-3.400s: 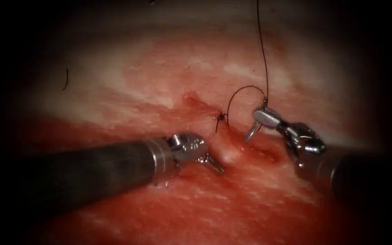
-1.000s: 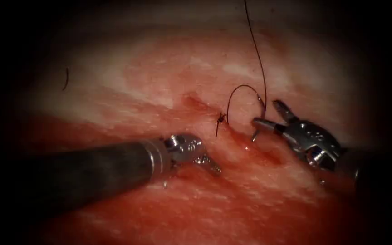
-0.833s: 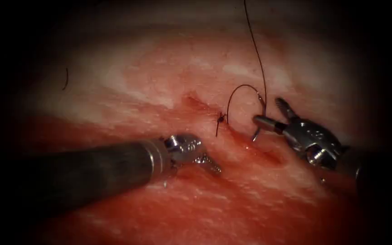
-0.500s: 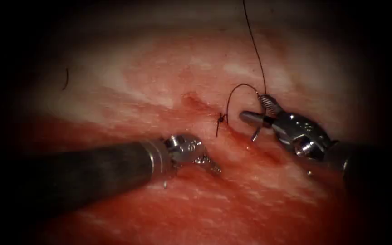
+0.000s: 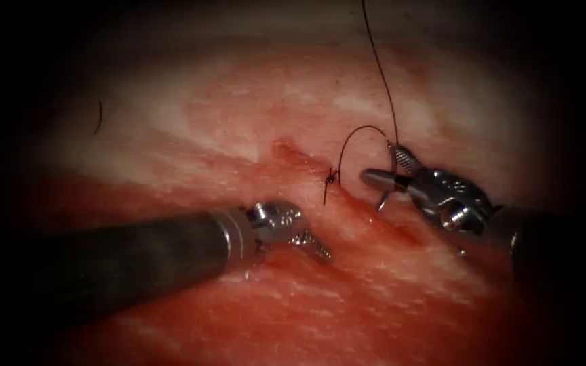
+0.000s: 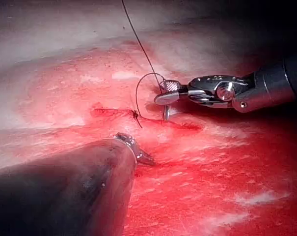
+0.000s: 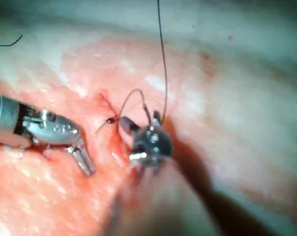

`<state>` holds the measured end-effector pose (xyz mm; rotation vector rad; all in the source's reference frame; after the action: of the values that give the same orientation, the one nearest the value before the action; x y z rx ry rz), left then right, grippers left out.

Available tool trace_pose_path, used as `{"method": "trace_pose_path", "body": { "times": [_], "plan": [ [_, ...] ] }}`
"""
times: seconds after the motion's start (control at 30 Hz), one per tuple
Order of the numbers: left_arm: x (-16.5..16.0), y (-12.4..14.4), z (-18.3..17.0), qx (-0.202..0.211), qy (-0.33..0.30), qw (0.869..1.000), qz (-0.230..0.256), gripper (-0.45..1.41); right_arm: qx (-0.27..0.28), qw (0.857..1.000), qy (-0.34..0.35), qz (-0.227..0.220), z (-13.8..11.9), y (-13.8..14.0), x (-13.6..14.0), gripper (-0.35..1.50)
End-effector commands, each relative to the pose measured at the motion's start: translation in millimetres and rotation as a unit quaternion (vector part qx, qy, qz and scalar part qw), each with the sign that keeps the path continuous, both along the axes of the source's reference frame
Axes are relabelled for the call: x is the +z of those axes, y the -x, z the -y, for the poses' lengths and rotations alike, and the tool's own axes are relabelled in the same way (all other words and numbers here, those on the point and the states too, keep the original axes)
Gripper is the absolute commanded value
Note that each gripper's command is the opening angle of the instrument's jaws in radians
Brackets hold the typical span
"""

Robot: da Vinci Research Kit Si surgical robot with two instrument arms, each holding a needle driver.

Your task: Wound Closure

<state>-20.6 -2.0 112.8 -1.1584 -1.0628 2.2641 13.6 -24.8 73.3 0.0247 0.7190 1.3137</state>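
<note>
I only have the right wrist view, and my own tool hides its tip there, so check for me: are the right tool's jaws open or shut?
Observer: Open. The endoscope view shows the right tool with jaws spread, holding nothing.
Operator: Where's the needle?
Observer: The needle stands just under the lower jaw, right of the cut; whether it enters the tissue, I cannot tell.
Operator: And the left tool?
Observer: Seen side-on, the left tool lies left of the cut, jaws shut, holding nothing.
</note>
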Motion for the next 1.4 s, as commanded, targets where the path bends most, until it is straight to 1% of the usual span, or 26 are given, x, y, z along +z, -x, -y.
{"method": "trace_pose_path", "body": {
  "times": [0.03, 0.07, 0.1, 0.2, 0.27, 0.37, 0.5, 0.53, 0.57, 0.63, 0.67, 0.7, 0.73, 0.8, 1.0, 1.07, 1.17, 1.2, 1.23, 1.3, 1.33, 1.37, 1.4],
  "plan": [
    [0.6, 0.7, 0.4, 0.001, -0.001, 1.0, 0.001, -0.23, -0.002, 1.0, -0.004, 0.0, -0.4, -0.8, 1.2, 1.06],
    [0.6, 0.7, 0.4, 0.001, -0.001, 1.0, 0.001, -0.23, -0.002, 1.0, -0.004, 0.0, -0.4, -0.8, 1.2, 1.06],
    [0.6, 0.7, 0.4, 0.001, -0.001, 1.0, 0.001, -0.23, -0.002, 1.0, -0.006, 0.002, -0.4, -0.7, 1.9, 1.09],
    [0.6, 0.7, 0.4, 0.001, -0.001, 1.0, 0.001, -0.23, -0.002, 1.0, -0.013, 0.002, 0.0, -0.7, 2.6, 1.09],
    [0.6, 0.7, 0.4, 0.001, -0.001, 1.0, 0.001, -0.23, 0.002, 1.0, -0.018, 0.0, 0.3, -0.7, 3.1, 1.03],
    [0.6, 0.7, 0.4, 0.001, -0.001, 1.0, 0.001, -0.23, 0.001, 1.0, -0.023, 0.002, 0.6, -0.7, 3.3, 0.99],
    [0.6, 0.6, 0.4, 0.001, -0.001, 1.0, 0.001, -0.23, 0.003, 1.0, -0.03, -0.004, 1.2, -0.8, 3.2, 0.84],
    [0.6, 0.6, 0.4, 0.001, -0.001, 1.0, 0.001, -0.23, 0.003, 1.0, -0.03, -0.004, 1.2, -0.8, 3.2, 0.84],
    [0.6, 0.6, 0.4, 0.001, -0.001, 1.0, 0.001, -0.23, 0.003, 1.0, -0.03, -0.004, 1.3, -0.8, 3.0, 0.78],
    [0.6, 0.6, 0.4, 0.001, -0.001, 1.0, 0.001, -0.23, 0.008, 0.999, -0.034, -0.007, 1.4, -0.8, 2.6, 0.54],
    [0.6, 0.6, 0.4, 0.001, -0.001, 1.0, 0.001, -0.23, 0.024, 0.999, -0.039, -0.016, 1.2, -0.8, 2.5, 0.24],
    [0.6, 0.6, 0.5, 0.001, -0.001, 1.0, 0.001, -0.23, 0.036, 0.998, -0.046, -0.022, 1.1, -0.8, 2.4, -0.15],
    [0.6, 0.6, 0.5, 0.001, -0.001, 1.0, 0.001, -0.23, 0.05, 0.997, -0.054, -0.031, 1.0, -0.8, 2.4, -0.35],
    [0.6, 0.6, 0.5, 0.001, -0.001, 1.0, 0.001, -0.23, 0.067, 0.996, -0.046, -0.035, 0.8, -0.7, 2.3, -0.35],
    [0.6, 0.5, 0.5, 0.001, -0.001, 1.0, 0.001, -0.23, 0.071, 0.996, -0.042, -0.038, 1.2, -0.2, 2.1, -0.35],
    [0.6, 0.5, 0.5, 0.001, -0.001, 1.0, 0.001, -0.23, 0.076, 0.995, -0.04, -0.046, 1.2, -0.1, 2.0, -0.35],
    [0.6, 0.5, 0.5, 0.001, -0.001, 1.0, 0.001, -0.23, 0.091, 0.992, -0.044, -0.071, 1.3, 0.2, 1.9, -0.35],
    [0.6, 0.5, 0.5, 0.001, -0.001, 1.0, 0.001, -0.23, 0.103, 0.988, -0.056, -0.098, 1.4, 0.3, 1.9, -0.35],
    [0.6, 0.5, 0.5, 0.001, -0.001, 1.0, 0.001, -0.23, 0.103, 0.988, -0.056, -0.098, 1.4, 0.3, 1.9, -0.35],
    [0.6, 0.5, 0.5, 0.001, -0.001, 1.0, 0.001, -0.23, 0.121, 0.98, -0.072, -0.138, 1.5, 0.5, 1.8, -0.35],
    [0.6, 0.5, 0.5, 0.001, -0.001, 1.0, 0.001, -0.23, 0.132, 0.974, -0.078, -0.168, 1.5, 0.7, 1.7, -0.35],
    [0.6, 0.6, 0.5, 0.001, -0.001, 1.0, 0.001, -0.23, 0.136, 0.971, -0.079, -0.18, 1.5, 0.8, 1.6, -0.35],
    [0.6, 0.6, 0.5, 0.001, -0.001, 1.0, 0.001, -0.23, 0.136, 0.971, -0.079, -0.18, 1.5, 0.8, 1.6, -0.35]
  ]
}}
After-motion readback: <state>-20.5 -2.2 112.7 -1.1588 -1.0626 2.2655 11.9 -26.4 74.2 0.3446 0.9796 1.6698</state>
